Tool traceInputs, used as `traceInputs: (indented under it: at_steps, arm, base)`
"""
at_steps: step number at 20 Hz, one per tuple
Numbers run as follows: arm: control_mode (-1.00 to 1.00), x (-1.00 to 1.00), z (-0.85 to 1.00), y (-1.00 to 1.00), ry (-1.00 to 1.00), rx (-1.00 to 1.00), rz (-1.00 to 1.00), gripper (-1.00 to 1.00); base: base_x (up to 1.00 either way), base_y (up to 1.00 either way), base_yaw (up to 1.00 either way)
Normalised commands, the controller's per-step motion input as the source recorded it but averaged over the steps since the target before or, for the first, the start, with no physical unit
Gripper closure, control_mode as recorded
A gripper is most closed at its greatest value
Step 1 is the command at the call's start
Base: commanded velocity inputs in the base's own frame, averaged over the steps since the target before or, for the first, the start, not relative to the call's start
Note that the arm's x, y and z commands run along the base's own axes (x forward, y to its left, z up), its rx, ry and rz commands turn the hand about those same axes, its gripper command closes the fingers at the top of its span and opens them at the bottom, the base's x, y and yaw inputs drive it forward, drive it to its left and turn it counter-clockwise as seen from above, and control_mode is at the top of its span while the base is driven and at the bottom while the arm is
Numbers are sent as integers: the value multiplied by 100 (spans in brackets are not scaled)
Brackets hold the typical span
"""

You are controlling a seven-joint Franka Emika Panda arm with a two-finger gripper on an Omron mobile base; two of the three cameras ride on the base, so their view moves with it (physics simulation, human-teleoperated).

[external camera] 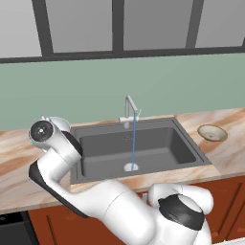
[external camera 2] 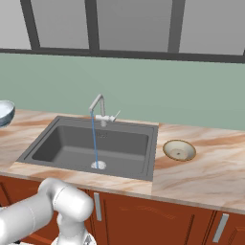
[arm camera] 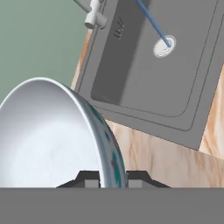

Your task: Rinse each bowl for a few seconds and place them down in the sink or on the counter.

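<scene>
Stretching along the wall, the counter is carrying everything, its marble top running past both ends of the sink, which is sitting recessed in the middle. Water is running in a thin blue stream from the tap at the sink's back edge straight down onto the drain near the front of the basin; the right base view is showing the same stream falling to the drain. The arm is bending over the counter left of the sink, near the sink's back left corner. The gripper is standing nearly closed, its fingers pinching the rim of the blue bowl from either side, one tip inside the bowl and one outside. That bowl is being held roughly upright above the counter beside the sink's left end, its pale inside facing the hand camera and coloured spots showing on its outer wall; in the right base view it is peeking in at the left edge. The tan bowl is sitting upright on the counter just right of the sink, near its back right corner, well apart from the arm.
</scene>
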Motion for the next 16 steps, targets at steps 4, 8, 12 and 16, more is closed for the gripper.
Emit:
traceInputs:
  at_steps: [4, 8, 12, 16]
  arm:
    - [-100, -2, 12, -32, 6, 7, -15, 100]
    - [-100, -5, 2, -41, 6, 8, -12, 100]
    - [-100, -4, 0, -45, 7, 8, -10, 100]
    - [-100, 0, 0, -41, 9, 3, -7, 100]
  base:
    - [0, 0, 0]
    - [0, 0, 0]
    - [0, 0, 0]
    - [0, 0, 0]
